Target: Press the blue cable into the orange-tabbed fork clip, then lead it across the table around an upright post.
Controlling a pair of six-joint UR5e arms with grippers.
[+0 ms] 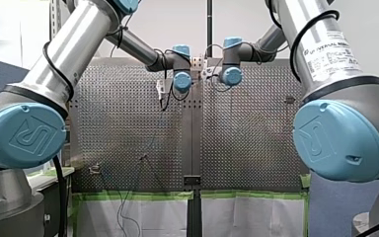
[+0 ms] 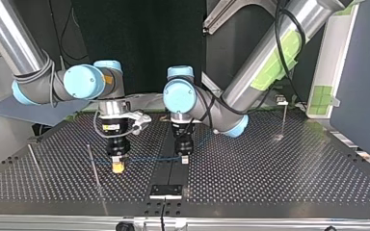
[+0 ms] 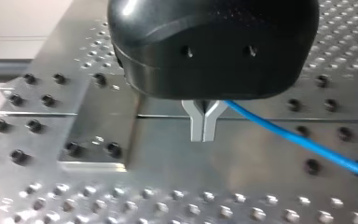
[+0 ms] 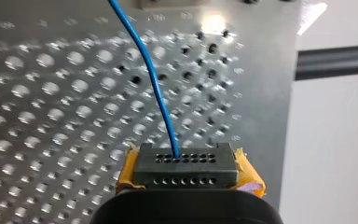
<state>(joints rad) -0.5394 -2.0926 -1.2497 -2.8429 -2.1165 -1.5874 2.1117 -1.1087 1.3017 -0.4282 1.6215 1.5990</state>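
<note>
In the right wrist view, my right end effector point(image 4: 185, 159) is closed on the blue cable point(image 4: 149, 74). The line enters the gap above the dark ribbed pad with yellow wrapping point(image 4: 249, 173) on both sides. The pinch point itself is hidden, and the cable is cut off by the top edge of the picture, still over the perforated counter point(image 4: 51, 93).

In the left wrist view, my left end effector point(image 3: 203, 128) has its metal fingers point(image 3: 196, 126) pressed together at the tips. The cable comes out at the fork just above them, so they are closed around it. The black housing hides the other side of the cable.

In the top view, a dark plate point(image 2: 166, 190) lies nearest on the counter's seam. A thin rod point(image 2: 96, 171) leans a little behind it at the view's left.

Behind these, both end effectors point down, close over the counter. The cable is strung low between them as a faint blue line. Past my left end effector it runs on toward the far side and is lost behind the arm.

An upright post point(image 2: 284, 120) stands far off at the view's right, well apart from the cable. What is at its top is too small to make out.
</note>
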